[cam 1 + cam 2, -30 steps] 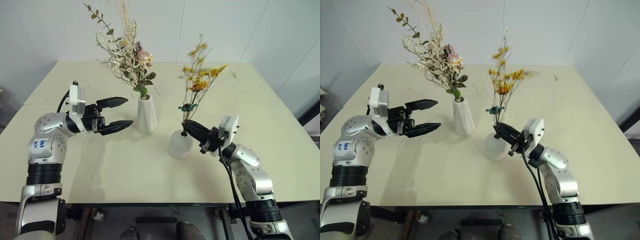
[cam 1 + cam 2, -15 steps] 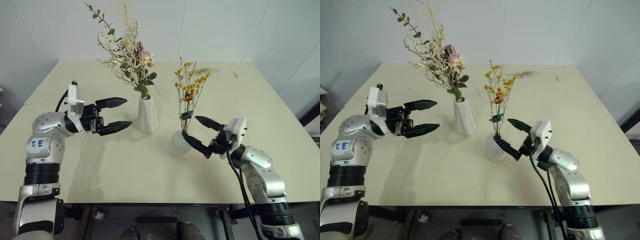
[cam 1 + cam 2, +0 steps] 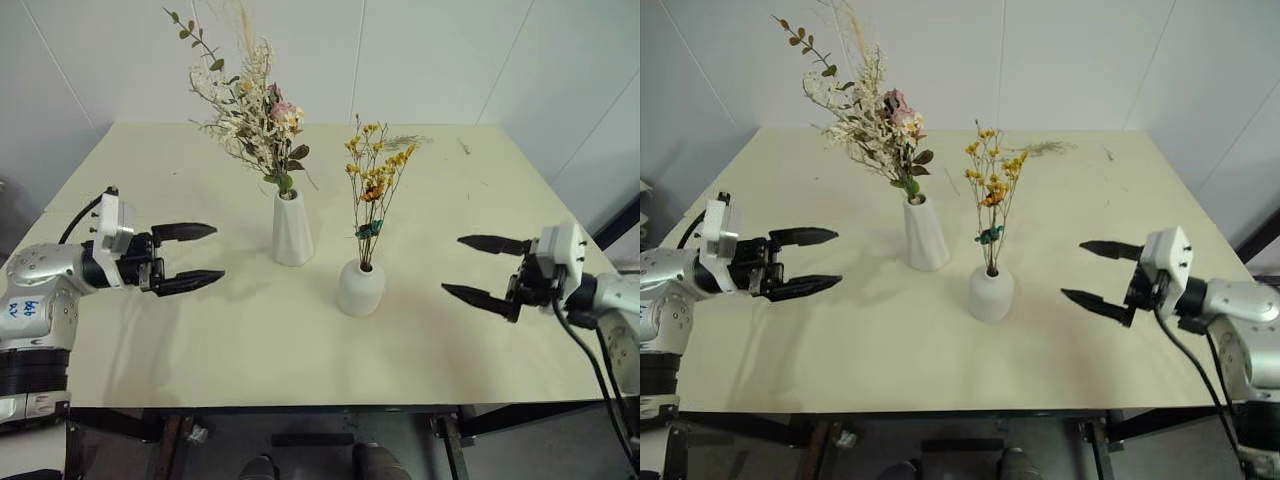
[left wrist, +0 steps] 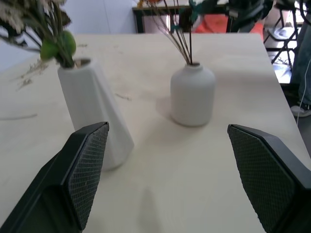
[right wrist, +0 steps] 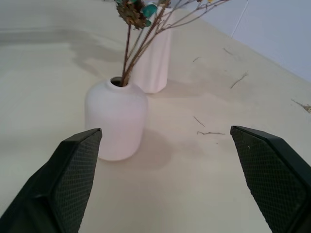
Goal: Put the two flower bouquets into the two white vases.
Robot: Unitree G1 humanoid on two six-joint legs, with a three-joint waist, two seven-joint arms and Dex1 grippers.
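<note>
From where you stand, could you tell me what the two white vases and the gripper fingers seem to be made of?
Tall tapered vase: probably ceramic or plaster; matte white, no shine.
Short rounded vase: likely the same; dull, smooth, opaque, with a small top hole.
Left gripper fingers: hard black plastic, apparently, with cross-hatched, possibly rubbery pads.
Right gripper fingers: the same look.

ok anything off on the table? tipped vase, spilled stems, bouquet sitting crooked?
Nothing major. Both vases stand upright: the tall vase holds the rose bouquet, the round vase the yellow bouquet. Only a few loose dried sprigs lie scattered on the table. Both hands, left and right, are open and clear.
</note>
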